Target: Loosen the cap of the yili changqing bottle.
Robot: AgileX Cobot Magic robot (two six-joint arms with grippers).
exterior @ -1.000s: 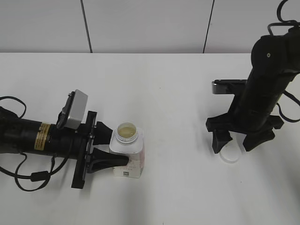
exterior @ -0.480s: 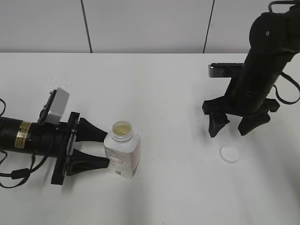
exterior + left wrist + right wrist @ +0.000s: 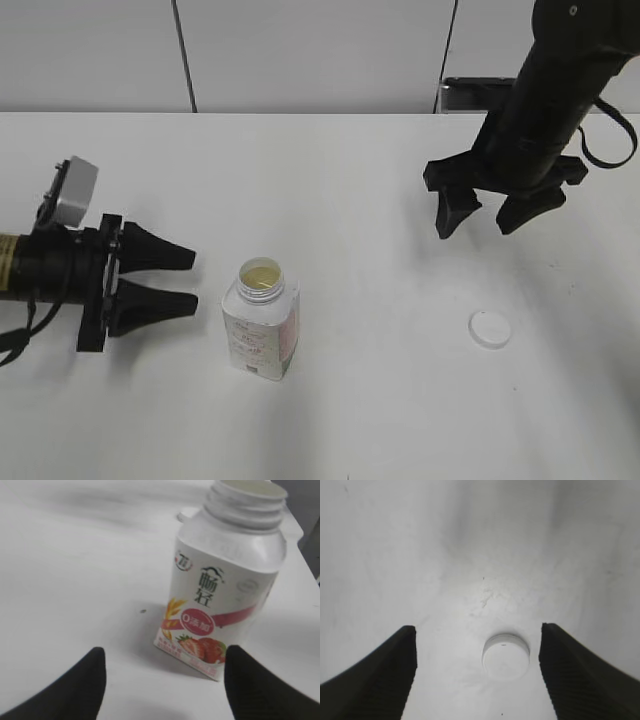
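Observation:
The yili changqing bottle [image 3: 262,330] stands upright on the white table with its neck open and no cap on; the left wrist view shows its pink label [image 3: 220,605]. The white cap [image 3: 490,329] lies flat on the table to the right, also in the right wrist view [image 3: 506,656]. My left gripper [image 3: 185,280] is open and empty, lying level a short way left of the bottle [image 3: 162,675]. My right gripper [image 3: 490,217] is open and empty, hanging well above the cap [image 3: 477,645].
The white table [image 3: 350,190] runs back to a pale panelled wall [image 3: 300,50]. A black cable [image 3: 15,340] trails from the left arm at the left edge.
My left gripper let go of the bottle and drew back to the left. My right gripper rose up and away from the cap.

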